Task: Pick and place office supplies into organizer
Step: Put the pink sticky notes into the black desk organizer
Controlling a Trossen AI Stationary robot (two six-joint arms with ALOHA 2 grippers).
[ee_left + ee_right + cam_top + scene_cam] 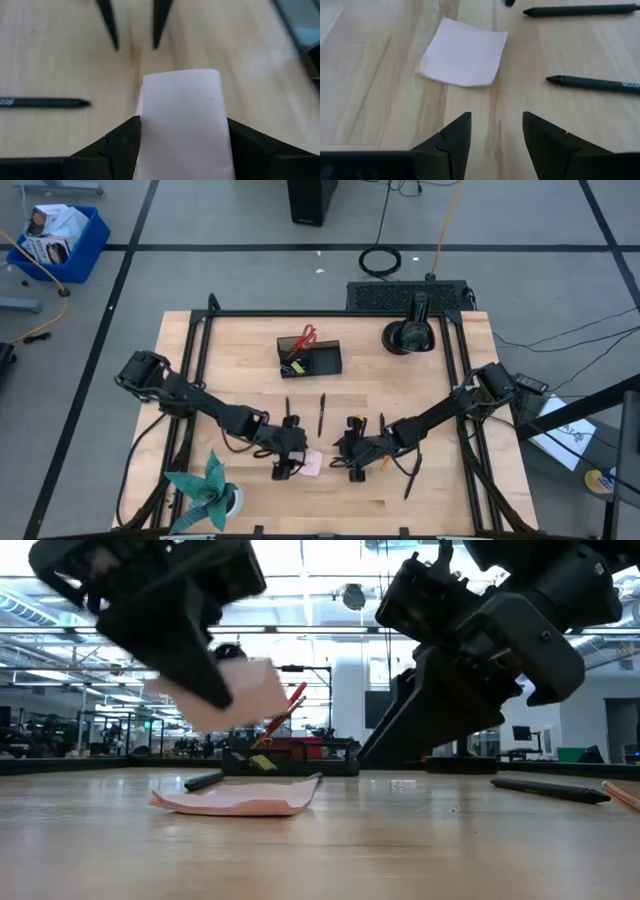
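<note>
A wooden counter (pixel 420 395) holds one black organizer (pixel 309 357) (red scissors (pixel 306 337) inside), with four black pens nearer the arms. Left of centre, the left gripper (pixel 182 131) grips a pink sticky pad (pixel 184 120), lifted above one loose pink sheet (pixel 464 53). Just right of the sheet, the right gripper (pixel 496 131) hovers low, fingers parted, empty.

Honestly can't read anything here. There's faint pale print on the barrel of a black pen (pixel 592 83) between my two grippers, but it's too blurry to make out.
</note>
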